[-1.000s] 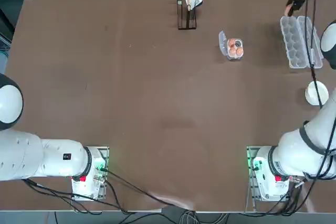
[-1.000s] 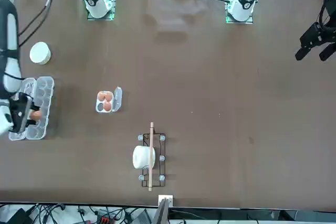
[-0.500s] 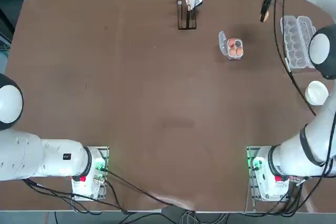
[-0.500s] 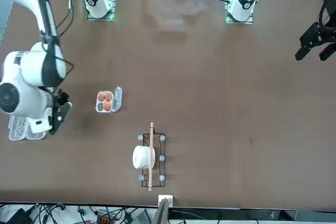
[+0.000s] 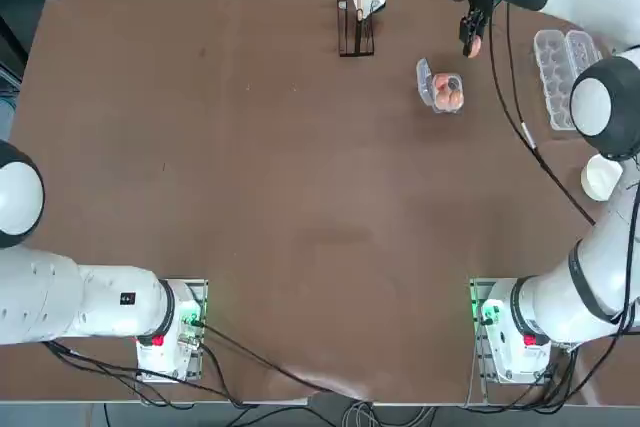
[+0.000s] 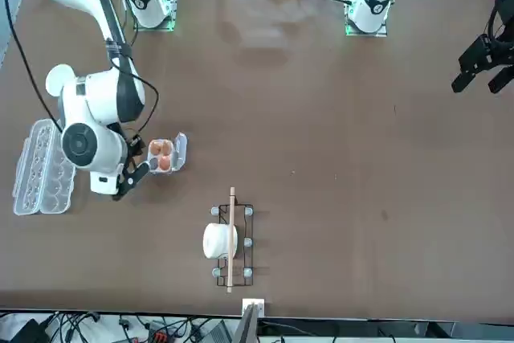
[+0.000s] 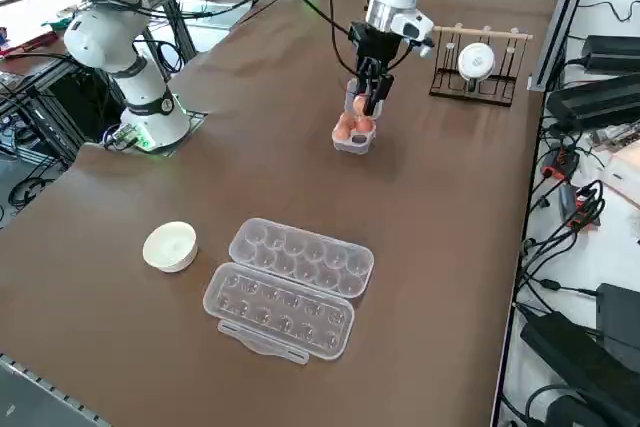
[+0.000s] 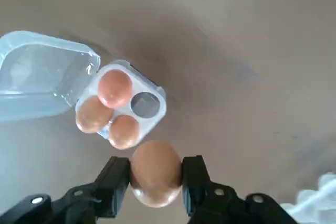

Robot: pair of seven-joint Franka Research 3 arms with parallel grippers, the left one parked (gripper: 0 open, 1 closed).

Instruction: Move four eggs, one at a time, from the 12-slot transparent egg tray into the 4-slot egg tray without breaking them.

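I am the right arm, and my pincer (image 8: 156, 179) is closed on one egg (image 8: 155, 172), its two black fingers (image 8: 116, 181) pressing the shell from either side. I hold it in the air just beside the small tray (image 8: 122, 109) and above the brown table (image 5: 300, 197).

Going left to right in the overhead view: a dark wire rack (image 5: 355, 32) with a wooden stick and a white roll stands at the far edge. Next comes the small tray (image 5: 446, 93), square, clear, lid flap open to its left. It has four cups. Three hold eggs; one cup is empty. My pincer (image 5: 472, 39) with the fourth egg (image 5: 475, 44) is just right of it and a little farther back. Further right lies the long tray (image 5: 562, 77), opened flat, two rows of cups in each half. I can see no egg in any of its cups. Nearest the right edge, closer to my base, sits one white round bowl (image 5: 601, 178).

Count: four eggs in all, three seated, one in my grip; two trays; one bowl; one rack.
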